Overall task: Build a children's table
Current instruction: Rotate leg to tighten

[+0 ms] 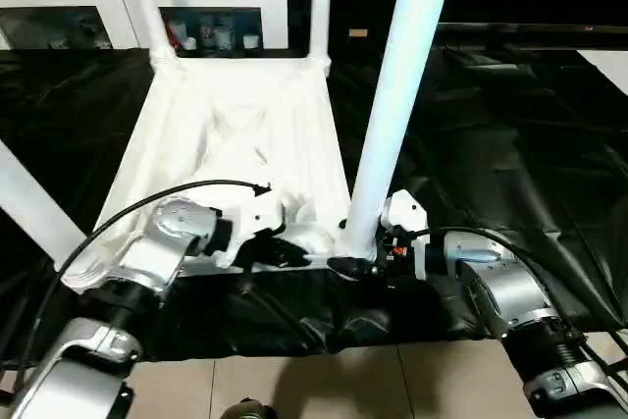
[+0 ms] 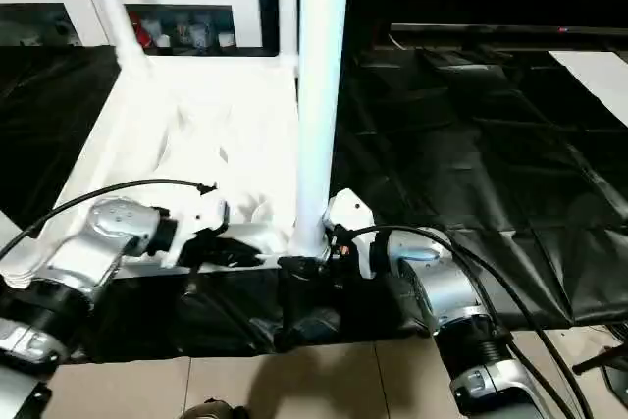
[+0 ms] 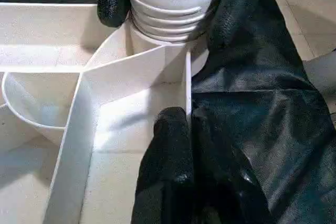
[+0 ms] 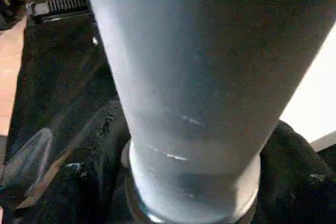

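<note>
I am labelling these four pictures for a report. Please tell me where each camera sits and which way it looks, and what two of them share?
Left eye: head, forward and down on the upturned table top; both silver forearms show.
Right eye: same, a little aside.
Left wrist: along the left gripper, shut on the rim.
Right wrist: along the right gripper, around the near leg.
Shared: both wrist views show this leg's base.

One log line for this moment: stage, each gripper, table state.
stage: seating near-right leg | left gripper: shut on tabletop rim | right gripper: around leg base | table: upside down, far legs upright
</note>
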Controlling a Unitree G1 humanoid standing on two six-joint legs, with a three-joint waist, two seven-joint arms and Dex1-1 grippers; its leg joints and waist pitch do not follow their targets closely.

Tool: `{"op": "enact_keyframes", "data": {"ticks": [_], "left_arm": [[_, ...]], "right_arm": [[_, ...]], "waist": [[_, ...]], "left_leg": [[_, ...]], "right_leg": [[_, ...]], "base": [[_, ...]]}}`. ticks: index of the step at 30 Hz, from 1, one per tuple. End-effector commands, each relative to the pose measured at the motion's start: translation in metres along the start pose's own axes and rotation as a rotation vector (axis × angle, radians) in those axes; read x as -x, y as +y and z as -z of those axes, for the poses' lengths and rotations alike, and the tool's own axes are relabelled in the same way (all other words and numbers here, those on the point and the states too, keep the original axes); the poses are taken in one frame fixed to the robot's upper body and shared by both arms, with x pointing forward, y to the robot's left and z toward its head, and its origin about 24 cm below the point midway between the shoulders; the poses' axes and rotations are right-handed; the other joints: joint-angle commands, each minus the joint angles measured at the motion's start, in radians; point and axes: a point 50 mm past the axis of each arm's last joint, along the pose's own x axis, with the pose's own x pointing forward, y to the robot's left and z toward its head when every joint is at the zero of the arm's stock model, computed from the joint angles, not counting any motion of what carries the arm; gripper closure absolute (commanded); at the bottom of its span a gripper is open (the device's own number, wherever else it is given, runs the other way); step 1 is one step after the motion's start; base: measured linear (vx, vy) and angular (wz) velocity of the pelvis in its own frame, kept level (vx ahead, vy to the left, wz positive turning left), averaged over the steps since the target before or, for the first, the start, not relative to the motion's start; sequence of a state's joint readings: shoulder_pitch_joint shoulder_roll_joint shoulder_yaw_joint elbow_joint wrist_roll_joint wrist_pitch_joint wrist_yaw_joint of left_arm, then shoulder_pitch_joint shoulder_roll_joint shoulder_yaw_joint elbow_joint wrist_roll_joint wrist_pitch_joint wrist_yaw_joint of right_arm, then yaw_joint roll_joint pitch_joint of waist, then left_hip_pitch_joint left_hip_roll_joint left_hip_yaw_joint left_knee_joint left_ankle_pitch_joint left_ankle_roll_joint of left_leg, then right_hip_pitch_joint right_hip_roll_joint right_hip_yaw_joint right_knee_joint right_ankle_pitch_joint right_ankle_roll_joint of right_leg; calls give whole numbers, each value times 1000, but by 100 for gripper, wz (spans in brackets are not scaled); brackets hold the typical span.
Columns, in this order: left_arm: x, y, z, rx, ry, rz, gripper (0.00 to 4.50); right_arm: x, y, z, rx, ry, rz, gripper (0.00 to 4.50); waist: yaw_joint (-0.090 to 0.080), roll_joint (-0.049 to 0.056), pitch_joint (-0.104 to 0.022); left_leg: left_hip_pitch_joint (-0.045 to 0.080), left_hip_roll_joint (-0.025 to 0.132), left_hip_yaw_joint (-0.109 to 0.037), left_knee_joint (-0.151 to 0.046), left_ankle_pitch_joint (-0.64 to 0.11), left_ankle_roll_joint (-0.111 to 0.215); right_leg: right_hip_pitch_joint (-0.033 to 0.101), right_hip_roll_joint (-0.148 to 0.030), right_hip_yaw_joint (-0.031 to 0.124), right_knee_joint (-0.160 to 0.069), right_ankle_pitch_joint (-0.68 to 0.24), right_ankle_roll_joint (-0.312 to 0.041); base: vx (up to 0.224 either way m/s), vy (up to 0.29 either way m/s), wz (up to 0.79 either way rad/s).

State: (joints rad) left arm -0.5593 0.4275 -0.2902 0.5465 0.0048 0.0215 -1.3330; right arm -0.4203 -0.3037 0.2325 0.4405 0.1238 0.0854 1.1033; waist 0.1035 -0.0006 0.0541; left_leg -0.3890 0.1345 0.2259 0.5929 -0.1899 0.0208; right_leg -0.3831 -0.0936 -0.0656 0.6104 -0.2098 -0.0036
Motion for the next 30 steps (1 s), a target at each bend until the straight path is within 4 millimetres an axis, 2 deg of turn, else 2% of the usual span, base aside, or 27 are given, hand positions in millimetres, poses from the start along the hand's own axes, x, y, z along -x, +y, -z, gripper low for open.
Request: {"op": "enact_keyframes", "data": {"ticks": [1, 4, 7, 8, 9, 11, 13, 14, 17, 19, 21, 23, 26, 27, 28, 30], "left_arm": [[-5, -3, -2, -17, 13, 25, 450], [-8, 2, -5, -27, 1, -31, 450], [-11, 9, -9, -21, -4, -124, 450], [-13, 15, -12, 1, -15, -192, 450], [-15, 20, -15, 20, -26, -253, 450], [-20, 27, -22, 35, -36, -334, 450], [-23, 30, -26, 43, -38, -370, 450], [-26, 32, -29, 49, -43, -395, 450], [-34, 35, -37, 58, -58, -441, 450], [-42, 33, -42, 56, -74, -436, 450], [-49, 30, -45, 49, -87, -407, 450], [-55, 26, -45, 46, -84, -377, 450], [-54, 20, -42, 14, -88, -305, 450], [-53, 18, -40, 3, -88, -276, 450], [-52, 17, -40, -2, -88, -264, 450], [-50, 15, -38, -7, -88, -234, 450]], "right_arm": [[-9, 12, 3, -2, 4, -85, 147], [-14, 16, 5, 0, 10, -71, 167], [-20, 11, 9, -7, 20, 36, 172], [-25, 6, 11, -8, 28, 131, 173], [-29, 1, 14, -23, 42, 218, 173], [-37, -5, 17, -68, 49, 350, 174], [-42, -7, 16, -106, 34, 394, 175], [-49, -7, 14, -151, 13, 430, 175], [-64, -6, 9, -227, -14, 510, 176], [-76, -1, 2, -235, -48, 483, 176], [-84, 4, -4, -213, -74, 447, 120], [-88, 6, -9, -181, -87, 428, 103], [-82, 7, -9, -111, -82, 354, 68], [-78, 9, -8, -79, -73, 312, 68], [-76, 9, -7, -67, -71, 295, 68], [-72, 11, -6, -47, -65, 253, 68]], "waist": [[-1, -2, -59], [0, -1, -59], [-3, -2, -55], [-5, -3, -51], [-7, -2, -51], [-23, -4, -47], [-29, -2, -47], [-33, -2, -48], [-44, 0, -49], [-47, 0, -50], [-45, 0, -50], [-44, 0, -53], [-43, -1, -55], [-42, -1, -55], [-41, 3, -57], [-41, 0, -58]], "left_leg": [[37, 119, -57, -85, -244, -23], [38, 120, -58, -87, -245, -29], [37, 118, -60, -89, -274, -39], [42, 118, -64, -90, -325, -62], [43, 118, -66, -90, -338, -72], [46, 115, -76, -94, -398, -106], [44, 117, -83, -97, -434, -118], [41, 118, -85, -101, -439, -118], [47, 114, -80, -100, -449, -125], [43, 113, -79, -98, -438, -117], [43, 114, -77, -96, -419, -104], [40, 114, -72, -97, -371, -90], [36, 113, -70, -94, -335, -67], [35, 113, -68, -94, -321, -57], [35, 113, -68, -93, -311, -53], [35, 113, -65, -90, -278, -36]], "right_leg": [[22, -97, 60, -62, -132, -272], [21, -96, 60, -62, -125, -269], [18, -98, 62, -68, -163, -263], [14, -104, 66, -79, -254, -247], [13, -107, 66, -81, -284, -241], [7, -105, 65, -90, -398, -209], [7, -107, 64, -95, -437, -186], [8, -104, 64, -94, -425, -178], [-2, -99, 67, -94, -370, -188], [2, -102, 67, -93, -353, -191], [3, -103, 69, -95, -331, -193], [8, -98, 67, -88, -260, -205], [14, -98, 66, -84, -220, -216], [17, -97, 66, -82, -199, -219], [19, -97, 65, -79, -182, -221], [21, -94, 64, -74, -121, -237]], "base": [[0, 0, 0], [0, 0, 0], [0, 0, 0], [0, 0, 0], [0, 0, 0], [0, 0, 0], [-28, 5, -3], [0, 0, 0], [0, 0, 0], [0, 0, 0], [0, 0, 0], [0, 0, 0], [0, 0, 0], [0, 0, 0], [0, 0, 0], [0, 0, 0]]}}
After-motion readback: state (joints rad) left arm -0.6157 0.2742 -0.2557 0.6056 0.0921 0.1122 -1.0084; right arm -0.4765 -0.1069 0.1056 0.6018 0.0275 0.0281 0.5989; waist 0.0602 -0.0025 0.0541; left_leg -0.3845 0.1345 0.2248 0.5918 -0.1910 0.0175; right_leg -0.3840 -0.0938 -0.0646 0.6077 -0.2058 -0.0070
